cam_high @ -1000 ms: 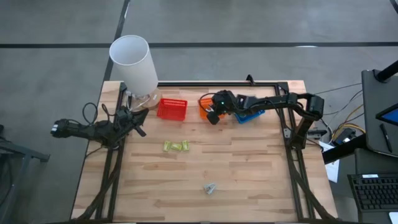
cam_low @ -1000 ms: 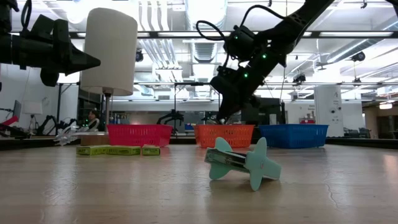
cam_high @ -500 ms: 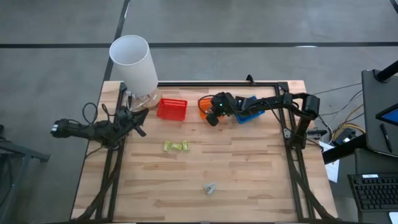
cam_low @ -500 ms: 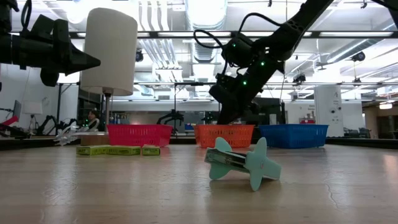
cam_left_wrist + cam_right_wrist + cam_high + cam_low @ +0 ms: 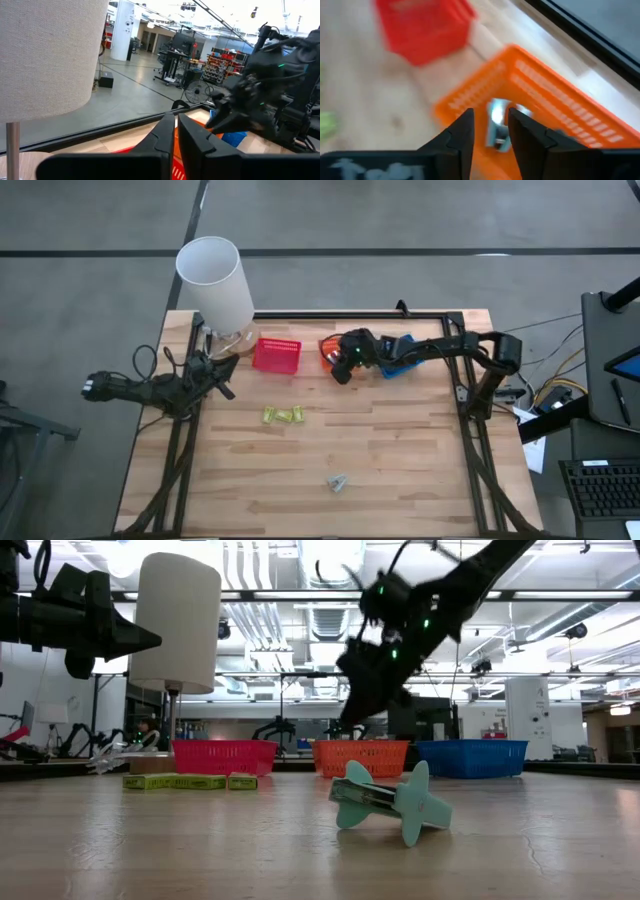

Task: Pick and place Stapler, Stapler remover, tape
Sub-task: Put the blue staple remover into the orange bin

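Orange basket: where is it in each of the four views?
High view: orange basket at the far table edge, partly under the right tool.
Low view: centre background, between the red basket and the blue basket.
Left wrist view: only orange slivers beside that arm's own fingers, not certain.
Right wrist view: centre, directly ahead.
Shared landmark: red basket.

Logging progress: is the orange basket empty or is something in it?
Not empty: the right wrist view shows a small silvery thing inside the orange basket. What it is, cannot tell.
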Controlling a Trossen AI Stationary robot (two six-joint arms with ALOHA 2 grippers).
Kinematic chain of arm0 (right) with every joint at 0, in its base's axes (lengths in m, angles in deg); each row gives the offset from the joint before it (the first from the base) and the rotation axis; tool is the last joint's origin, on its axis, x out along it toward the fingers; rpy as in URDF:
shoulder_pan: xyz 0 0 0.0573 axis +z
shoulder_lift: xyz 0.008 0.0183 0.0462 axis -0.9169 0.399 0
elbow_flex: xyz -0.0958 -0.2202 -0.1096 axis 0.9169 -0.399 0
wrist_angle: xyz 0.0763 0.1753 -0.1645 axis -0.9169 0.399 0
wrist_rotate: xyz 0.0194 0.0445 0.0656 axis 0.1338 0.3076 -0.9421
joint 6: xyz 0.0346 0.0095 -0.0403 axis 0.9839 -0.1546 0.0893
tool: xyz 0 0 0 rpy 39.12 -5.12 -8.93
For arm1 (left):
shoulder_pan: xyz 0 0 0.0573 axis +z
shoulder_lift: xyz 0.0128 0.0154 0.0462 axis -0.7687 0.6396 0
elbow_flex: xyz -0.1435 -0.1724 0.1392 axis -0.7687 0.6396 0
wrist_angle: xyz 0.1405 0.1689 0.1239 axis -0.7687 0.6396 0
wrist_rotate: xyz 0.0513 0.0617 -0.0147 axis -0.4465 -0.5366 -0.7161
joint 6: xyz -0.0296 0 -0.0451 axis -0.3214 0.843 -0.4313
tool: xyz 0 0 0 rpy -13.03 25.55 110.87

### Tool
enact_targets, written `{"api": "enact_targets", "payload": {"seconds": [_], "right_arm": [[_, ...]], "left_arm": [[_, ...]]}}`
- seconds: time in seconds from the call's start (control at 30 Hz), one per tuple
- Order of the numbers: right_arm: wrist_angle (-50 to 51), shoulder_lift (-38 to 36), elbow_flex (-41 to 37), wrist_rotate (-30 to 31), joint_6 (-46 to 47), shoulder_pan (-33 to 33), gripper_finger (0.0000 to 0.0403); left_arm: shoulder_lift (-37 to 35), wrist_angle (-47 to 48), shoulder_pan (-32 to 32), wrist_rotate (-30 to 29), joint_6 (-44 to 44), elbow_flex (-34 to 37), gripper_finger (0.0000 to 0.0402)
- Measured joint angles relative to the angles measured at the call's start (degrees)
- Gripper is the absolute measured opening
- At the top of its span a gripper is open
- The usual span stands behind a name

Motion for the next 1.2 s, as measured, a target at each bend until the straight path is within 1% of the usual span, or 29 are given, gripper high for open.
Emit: {"api": "enact_targets", "payload": {"seconds": [0.13, 0.33, 0.53, 0.67, 0.83, 0.93, 1.0, 1.1, 1.2], "right_arm": [[-0.3, -2.8, 0.0, 0.0, -0.3, 5.4, 0.0128], [-0.2, -3.7, 0.0, -1.2, -3.0, 17.0, 0.0137], [-1.3, -1.7, -0.1, -1.7, -3.5, 27.9, 0.0127], [-2.7, 0.8, -0.1, -1.5, -1.6, 33.0, 0.0120], [-4.5, 3.5, -0.1, -1.5, -2.0, 36.9, 0.0112], [-8.2, 5.3, -0.1, -2.9, -2.5, 38.0, 0.0105], [-11.1, 6.7, -0.2, -5.2, -2.7, 38.3, 0.0102], [-15.3, 8.8, -0.2, -11.1, -1.8, 38.2, 0.0097], [-18.1, 11.3, 0.0, -13.3, 0.2, 38.2, 0.0093]], "left_arm": [[0.0, 0.0, 0.0, 0.0, 0.0, 0.0, 0.0024], [0.0, 0.0, 0.0, 0.0, 0.0, 0.0, 0.0025], [0.0, 0.0, 0.0, 0.0, 0.0, 0.0, 0.0023], [0.0, 0.2, 0.0, 0.0, 0.0, 0.0, 0.0024], [0.0, 0.3, 0.0, 0.0, 0.0, 0.0, 0.0025], [0.0, 0.5, 0.0, 0.0, 0.0, 0.0, 0.0023], [0.0, 0.7, 0.0, 0.0, 0.0, 0.0, 0.0024], [0.0, 0.8, 0.0, 0.0, 0.0, 0.0, 0.0026], [0.0, 0.9, 0.0, 0.0, 0.0, 0.0, 0.0024]]}}
